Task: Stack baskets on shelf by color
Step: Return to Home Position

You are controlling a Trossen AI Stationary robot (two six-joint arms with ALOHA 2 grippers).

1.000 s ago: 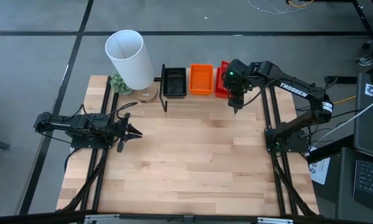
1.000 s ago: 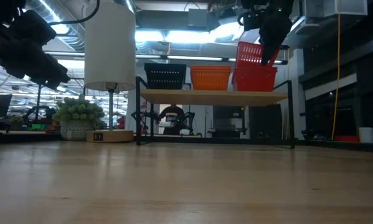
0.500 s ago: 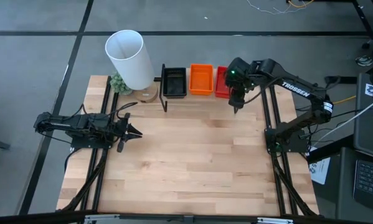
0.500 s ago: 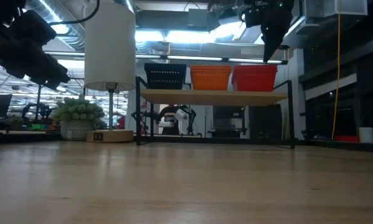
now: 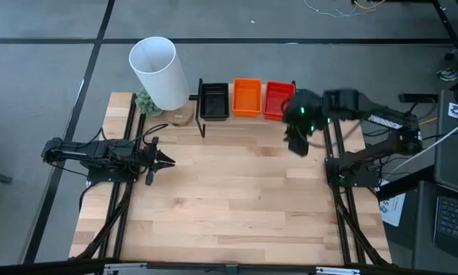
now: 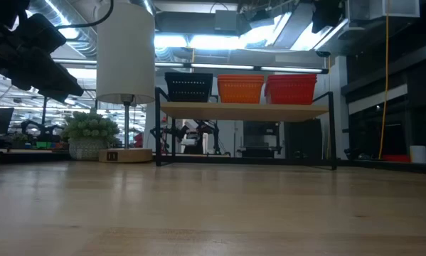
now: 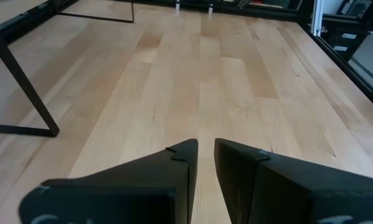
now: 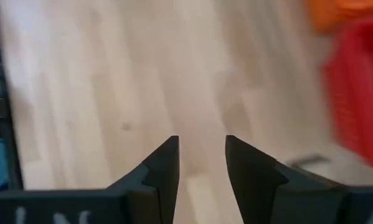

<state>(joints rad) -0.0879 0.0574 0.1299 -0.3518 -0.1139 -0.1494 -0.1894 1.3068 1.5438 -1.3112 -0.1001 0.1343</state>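
The shelf stands at the table's far edge. Side by side on its board sit black baskets, orange baskets and red baskets; in the low view they show as black, orange and red. My right gripper hovers above the table just in front of the shelf's right end, open with nothing between its fingers. My left gripper waits over the table's left side, pointing right, with a narrow gap between its fingertips and nothing in it.
A tall white cylinder on a round wooden base and a small green plant stand at the far left, beside the shelf. Black frame rails run along the table's left and right sides. Bare wooden tabletop lies between the arms.
My right gripper has let go of a red basket, which was tilted on the red stack and now sits level in it. The gripper has then risen and drawn back from the shelf toward the table's near edge.
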